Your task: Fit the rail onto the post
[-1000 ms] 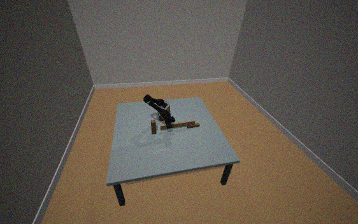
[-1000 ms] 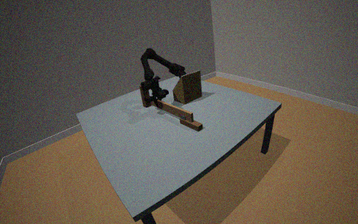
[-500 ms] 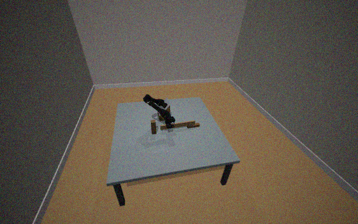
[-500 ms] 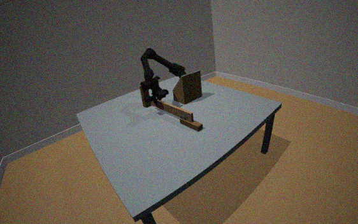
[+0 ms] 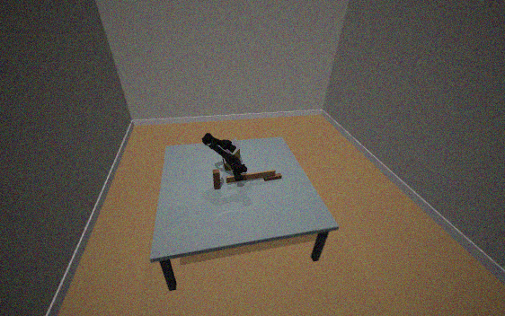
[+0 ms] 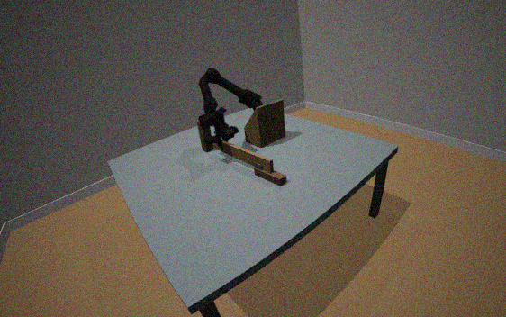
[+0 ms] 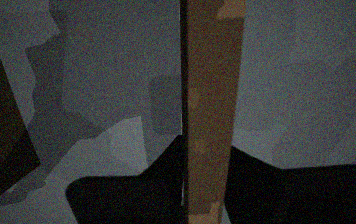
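Observation:
The wooden rail [image 5: 258, 175] [image 6: 248, 155] [image 7: 212, 75] runs from the low footboard block [image 5: 273, 178] [image 6: 276, 177] toward the wooden post [image 5: 217, 179] [image 6: 205, 139]. My gripper [image 5: 240, 177] [image 6: 221, 140] [image 7: 194, 139] is shut on the rail near its post end, one finger on each side. In the top view that end appears a little above the table, with a small gap to the upright post. The rail looks about level, and its far end is at the block; the bracket contact is too small to tell. The pegs and holes cannot be made out.
A brown wedge-shaped box [image 6: 272, 124] stands behind the rail, beside the arm; its dark edge shows at the left of the wrist view. The arm reaches over from the back of the light blue table [image 5: 243, 220] [image 6: 216, 225], casting shadows around the rail.

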Tool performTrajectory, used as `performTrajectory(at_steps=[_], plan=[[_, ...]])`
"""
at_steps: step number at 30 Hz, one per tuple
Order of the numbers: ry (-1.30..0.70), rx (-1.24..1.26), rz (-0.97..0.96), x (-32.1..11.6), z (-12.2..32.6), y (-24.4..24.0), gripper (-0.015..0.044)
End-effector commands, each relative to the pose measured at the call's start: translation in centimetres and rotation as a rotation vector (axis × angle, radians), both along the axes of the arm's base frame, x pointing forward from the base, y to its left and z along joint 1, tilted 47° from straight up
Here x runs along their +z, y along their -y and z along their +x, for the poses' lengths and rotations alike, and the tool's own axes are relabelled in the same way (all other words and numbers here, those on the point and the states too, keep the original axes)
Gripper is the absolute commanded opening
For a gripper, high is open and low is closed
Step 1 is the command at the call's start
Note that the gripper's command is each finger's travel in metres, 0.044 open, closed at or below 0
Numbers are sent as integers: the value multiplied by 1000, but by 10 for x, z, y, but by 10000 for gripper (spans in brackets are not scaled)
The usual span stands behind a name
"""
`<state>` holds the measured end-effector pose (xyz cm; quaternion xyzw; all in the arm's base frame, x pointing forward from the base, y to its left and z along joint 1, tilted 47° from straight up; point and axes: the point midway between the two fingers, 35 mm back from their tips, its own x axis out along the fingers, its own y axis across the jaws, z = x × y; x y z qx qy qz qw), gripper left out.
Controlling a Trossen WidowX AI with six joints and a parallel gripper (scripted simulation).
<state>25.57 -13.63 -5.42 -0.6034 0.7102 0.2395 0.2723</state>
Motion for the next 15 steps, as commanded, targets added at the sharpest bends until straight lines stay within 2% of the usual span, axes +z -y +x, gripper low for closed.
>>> performTrajectory(at_steps=[1,15], plan=[[3,2,3,-1,0,-1,0],[3,2,3,0,0,-1,0]])
